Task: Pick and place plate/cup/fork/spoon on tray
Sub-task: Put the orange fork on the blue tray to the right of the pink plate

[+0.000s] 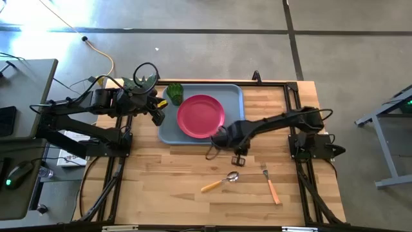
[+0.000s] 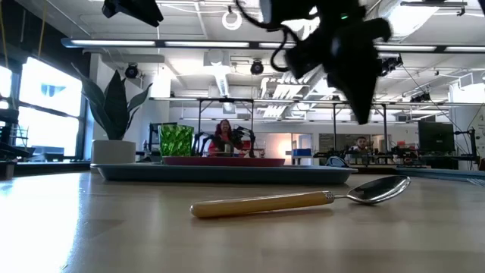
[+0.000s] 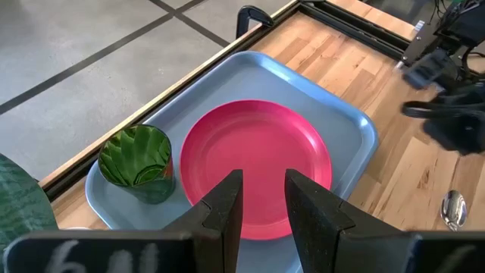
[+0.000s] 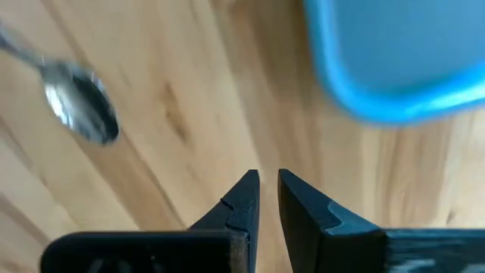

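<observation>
The pink-red plate (image 1: pixel 201 116) lies flat in the light blue-grey tray (image 1: pixel 232 93). The green cup (image 1: pixel 175 93) stands upright in the tray's far left corner. The spoon (image 1: pixel 220 182) and the fork (image 1: pixel 270 182) lie on the wood nearer the front edge. My left gripper (image 1: pixel 156 116) hovers at the tray's left rim, a little open and empty; its wrist view shows the plate (image 3: pixel 258 163) and the cup (image 3: pixel 138 161). My right gripper (image 1: pixel 238 158) hangs above the wood between the tray and the spoon, with only a slit between its fingers (image 4: pixel 268 189), and holds nothing.
A leafy plant in a white pot (image 2: pixel 114 114) stands off the tray's far left corner. Black frame rails run along the table's left, right and far sides (image 1: pixel 293 103). Bare wood lies in front of the tray. People sit in the room behind (image 2: pixel 225 136).
</observation>
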Controlling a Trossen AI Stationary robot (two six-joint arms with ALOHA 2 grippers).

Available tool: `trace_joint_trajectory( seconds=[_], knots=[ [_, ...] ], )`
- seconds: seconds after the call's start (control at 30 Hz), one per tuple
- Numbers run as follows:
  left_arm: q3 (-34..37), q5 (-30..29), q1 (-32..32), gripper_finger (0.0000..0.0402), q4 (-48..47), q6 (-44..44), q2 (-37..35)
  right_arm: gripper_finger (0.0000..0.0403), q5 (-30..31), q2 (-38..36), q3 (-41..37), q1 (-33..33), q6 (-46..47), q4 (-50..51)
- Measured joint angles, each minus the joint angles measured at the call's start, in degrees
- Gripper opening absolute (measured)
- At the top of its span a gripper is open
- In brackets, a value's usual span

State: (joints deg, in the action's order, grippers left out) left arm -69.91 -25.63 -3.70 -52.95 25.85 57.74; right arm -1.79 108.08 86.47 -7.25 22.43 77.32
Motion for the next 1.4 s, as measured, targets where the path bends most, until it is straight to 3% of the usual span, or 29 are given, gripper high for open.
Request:
trace_joint_trajectory(
  seconds=[0.17,0.53,0.67,0.83,1.07,1.4],
  knots=[
    [0.0,0.1,0.0,0.0090,0.0,0.5,0.0,0.0042,-0.5,-6.8,-7.9,-4.7,9.4,-1.7],
    [0.0,5.5,0.0,0.0090,0.0,4.0,0.0,0.0042,-1.5,-25.2,-26.6,-15.3,39.6,-16.0],
    [0.0,5.6,0.0,0.0090,0.0,4.1,0.0,0.0042,1.7,-28.9,-30.2,-19.5,47.7,-17.5],
    [0.0,5.6,0.0,0.0090,0.0,4.1,0.0,0.0061,2.2,-30.2,-32.8,-24.0,54.4,-17.4],
    [0.0,5.6,0.0,0.0090,0.0,4.2,0.0,0.0123,2.2,-30.1,-35.0,-29.6,63.3,-19.4],
    [0.0,5.5,0.0,0.0090,0.0,4.6,0.0,0.0173,2.4,-30.1,-35.0,-34.2,72.1,-21.2]
  ],
)
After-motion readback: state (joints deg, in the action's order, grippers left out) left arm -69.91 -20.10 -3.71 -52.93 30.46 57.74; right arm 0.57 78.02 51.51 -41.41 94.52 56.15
